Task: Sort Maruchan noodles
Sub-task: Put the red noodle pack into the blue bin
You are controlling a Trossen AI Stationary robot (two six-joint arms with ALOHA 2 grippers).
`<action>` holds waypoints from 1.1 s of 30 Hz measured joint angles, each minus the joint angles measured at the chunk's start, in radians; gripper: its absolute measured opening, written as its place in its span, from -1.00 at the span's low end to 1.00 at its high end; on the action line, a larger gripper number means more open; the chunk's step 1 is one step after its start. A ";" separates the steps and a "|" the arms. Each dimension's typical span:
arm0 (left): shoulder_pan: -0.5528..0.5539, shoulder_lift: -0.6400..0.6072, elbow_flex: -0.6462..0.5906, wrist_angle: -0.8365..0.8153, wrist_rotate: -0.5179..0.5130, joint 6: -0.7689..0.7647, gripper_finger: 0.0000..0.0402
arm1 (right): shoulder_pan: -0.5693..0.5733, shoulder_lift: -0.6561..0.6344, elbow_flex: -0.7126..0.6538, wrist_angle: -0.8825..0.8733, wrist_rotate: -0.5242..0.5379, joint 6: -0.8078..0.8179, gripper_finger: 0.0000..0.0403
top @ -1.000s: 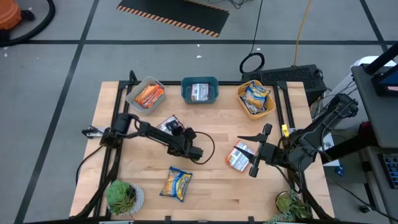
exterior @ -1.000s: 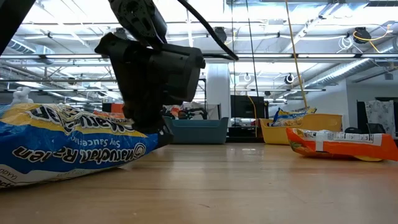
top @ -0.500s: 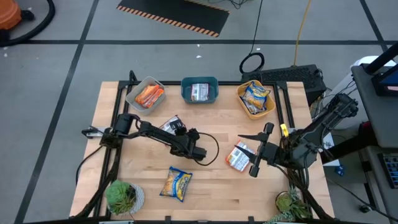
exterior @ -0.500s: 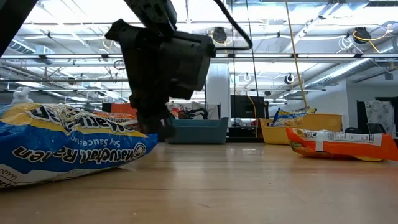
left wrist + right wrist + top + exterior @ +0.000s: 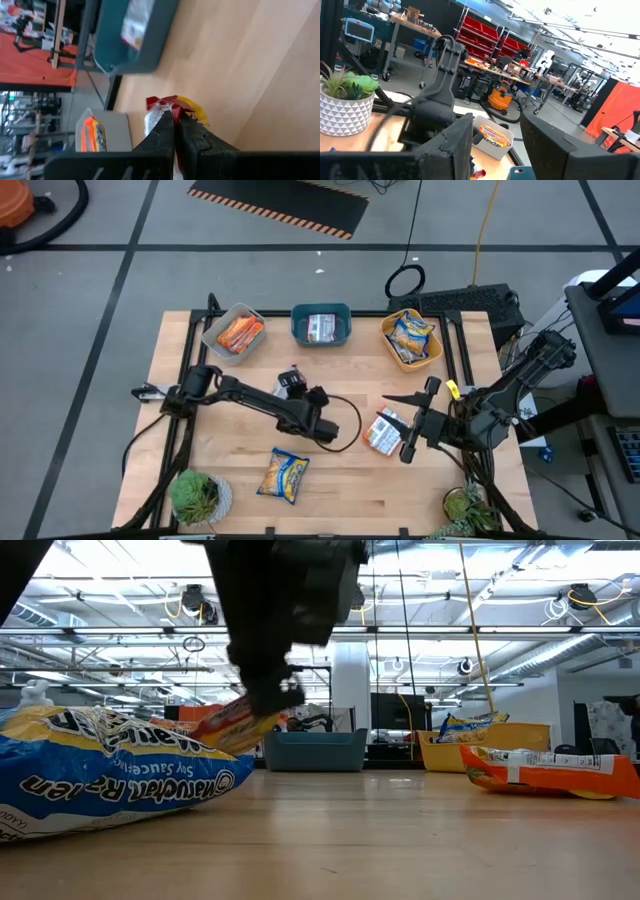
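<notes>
My left gripper (image 5: 296, 387) is shut on a white-and-red noodle packet (image 5: 232, 727) above the middle of the table. A yellow-and-blue packet (image 5: 285, 476) lies flat near the front edge and fills the left of the low view (image 5: 100, 772). An orange-and-white packet (image 5: 381, 431) lies flat at the right. My right gripper (image 5: 408, 428) hovers high beside that packet, level and open, with nothing between its fingers. My left gripper pinches one end of the packet (image 5: 169, 103) between its two shut fingers (image 5: 165, 131). The fingers slant down at it from the table's near side. The packet hangs tilted below the fingers (image 5: 268, 700), clear of the tabletop.
Three tubs stand along the far edge: a grey one (image 5: 218, 338) with orange packets, a teal one (image 5: 297, 328) with a silver-white packet, and a yellow one (image 5: 392, 348) with yellow-and-blue packets. Potted plants stand at the near left (image 5: 199, 496) and near right (image 5: 468, 510) corners.
My left gripper has risen and gone a little toward the table's right edge. The white-and-red packet, which lay on the table a second ago, has come up with it and now hangs tilted, clear of the wood.
</notes>
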 joint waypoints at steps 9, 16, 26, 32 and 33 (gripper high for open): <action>-0.076 -0.121 0.066 -0.004 -0.115 -0.019 -0.98 | 0.000 0.000 0.000 0.011 0.000 -0.007 -0.20; -0.124 -0.251 0.066 -0.003 -0.182 -0.053 -0.98 | 0.000 0.000 0.000 0.015 -0.001 0.029 -0.20; -0.264 -0.391 0.066 0.142 -0.193 0.075 -0.98 | 0.010 0.000 0.000 0.015 -0.001 0.031 -0.20; -0.367 -0.458 0.067 0.161 -0.218 0.081 -0.96 | 0.010 0.000 0.000 0.014 -0.001 0.017 -0.20; -0.382 -0.464 0.067 0.161 -0.230 0.078 -0.96 | 0.010 0.000 0.000 0.014 -0.001 0.016 -0.20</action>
